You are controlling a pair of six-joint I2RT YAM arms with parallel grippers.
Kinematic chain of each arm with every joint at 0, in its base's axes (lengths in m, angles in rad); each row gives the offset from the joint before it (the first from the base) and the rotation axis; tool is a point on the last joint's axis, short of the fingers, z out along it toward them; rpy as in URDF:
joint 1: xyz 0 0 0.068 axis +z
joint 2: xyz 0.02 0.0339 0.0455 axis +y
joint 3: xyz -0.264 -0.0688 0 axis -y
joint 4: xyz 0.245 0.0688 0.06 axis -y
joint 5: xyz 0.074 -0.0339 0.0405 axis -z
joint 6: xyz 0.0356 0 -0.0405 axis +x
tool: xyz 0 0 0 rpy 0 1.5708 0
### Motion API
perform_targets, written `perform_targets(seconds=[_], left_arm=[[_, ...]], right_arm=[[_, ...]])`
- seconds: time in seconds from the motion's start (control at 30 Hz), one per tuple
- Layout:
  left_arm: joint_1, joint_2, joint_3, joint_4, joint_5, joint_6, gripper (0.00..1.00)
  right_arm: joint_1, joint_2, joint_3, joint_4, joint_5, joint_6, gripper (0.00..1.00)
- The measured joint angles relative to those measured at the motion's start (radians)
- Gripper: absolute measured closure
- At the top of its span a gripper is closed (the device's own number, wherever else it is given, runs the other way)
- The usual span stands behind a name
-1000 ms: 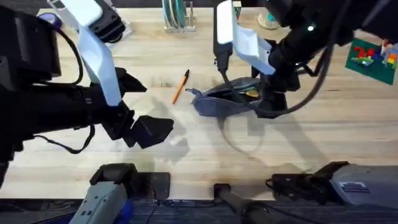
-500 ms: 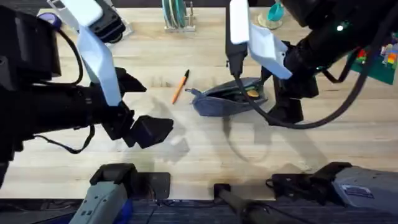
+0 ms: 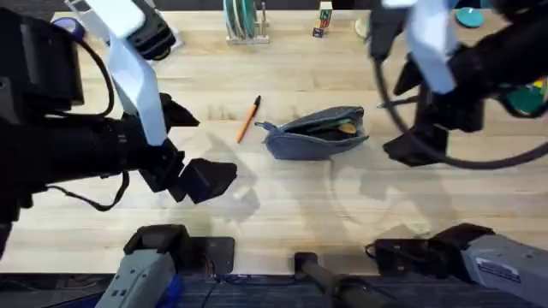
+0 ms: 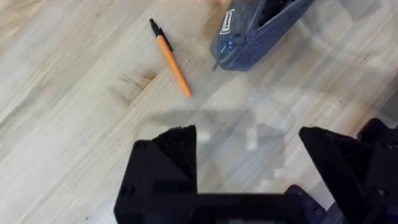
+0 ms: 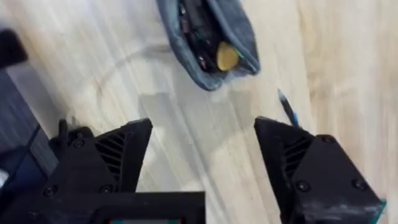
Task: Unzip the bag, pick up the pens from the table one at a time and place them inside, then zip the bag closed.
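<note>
Orange pen (image 3: 248, 119): slim orange barrel with a black end, lying flat on the light maple wood-plank table (image 3: 282, 205), not yet in the bag.

Left gripper (image 4: 249, 163): black two-finger tool, fingers spread wide, holding nothing, poised over bare wood. In the left wrist view the pen lies ahead of the fingers and off to one side, its barrel slanted across the line between the fingertips rather than square to it.

Right gripper (image 5: 202, 155): black two-finger tool, fingers likewise spread wide and empty, raised above the table beyond the bag's far end from the pen.

Grey-blue fabric pencil pouch (image 3: 315, 134): oblong, zipper mouth gaping, dark contents and a yellowish patch visible inside in the right wrist view. It lies between the two grippers, and the pen sits just beside its left end, apart from it.

Relation governing the pick: the pen is on the left arm's side of the pouch, so the left gripper looks the nearer and unobstructed one. Its long axis runs diagonally, black end farther from the bases, so the wrist probably needs turning until the fingers straddle the barrel crosswise.
</note>
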Motion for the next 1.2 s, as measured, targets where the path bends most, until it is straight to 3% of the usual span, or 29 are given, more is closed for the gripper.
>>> perform_targets(seconds=[0.37, 0.77, 1.2], left_arm=[[0.000, 0.000, 0.000, 0.010, -0.052, -0.076, 0.006], [-0.002, 0.075, 0.000, 0.033, -0.111, -0.252, 0.006], [-0.193, 0.339, 0.000, 0.175, -0.196, -0.366, 0.006]], right_arm=[[-0.154, -0.117, 0.000, -0.002, -0.004, 0.074, 0.004], [-0.305, -0.128, 0.000, -0.002, -0.007, 0.170, 0.004], [-0.310, -0.128, 0.000, -0.002, -0.007, 0.185, 0.003]])
